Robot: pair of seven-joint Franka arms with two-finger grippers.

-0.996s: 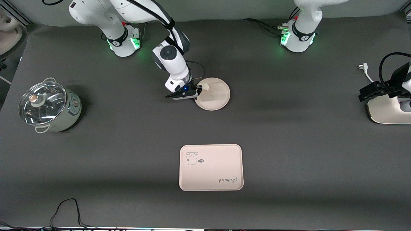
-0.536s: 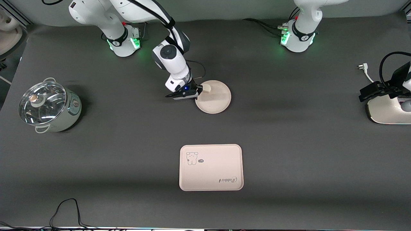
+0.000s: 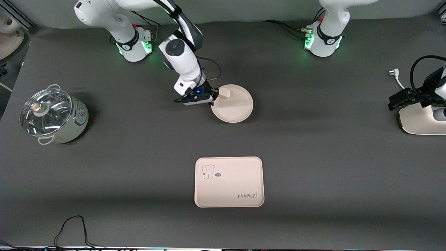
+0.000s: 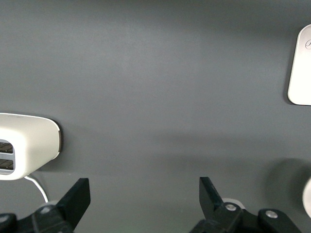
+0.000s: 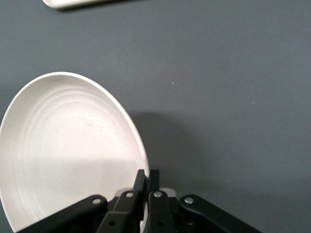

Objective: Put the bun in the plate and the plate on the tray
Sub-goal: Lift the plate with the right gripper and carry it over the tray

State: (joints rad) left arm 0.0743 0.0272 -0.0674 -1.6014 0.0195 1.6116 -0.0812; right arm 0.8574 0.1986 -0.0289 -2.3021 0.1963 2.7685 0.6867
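The round cream-pink plate (image 3: 234, 106) is near the middle of the table, farther from the front camera than the tray (image 3: 228, 182). The small off-white bun (image 3: 224, 93) lies on the plate next to the gripped rim. My right gripper (image 3: 215, 96) is shut on the plate's rim, which shows in the right wrist view (image 5: 73, 145) with my right gripper (image 5: 147, 175) pinching the edge; the bun does not show there. A shadow lies under the plate. My left gripper (image 3: 395, 103) waits open and empty (image 4: 144, 199) at the left arm's end of the table.
A white appliance (image 3: 421, 120) with a cable and plug (image 3: 393, 74) stands under my left gripper; it also shows in the left wrist view (image 4: 24, 145). A glass-lidded pot (image 3: 52, 115) stands at the right arm's end. The tray's corner shows in the left wrist view (image 4: 301, 68).
My right arm has risen with the plate's rim in its grip, and the plate with the bun has shifted slightly toward the left arm's end. The left arm has hardly moved.
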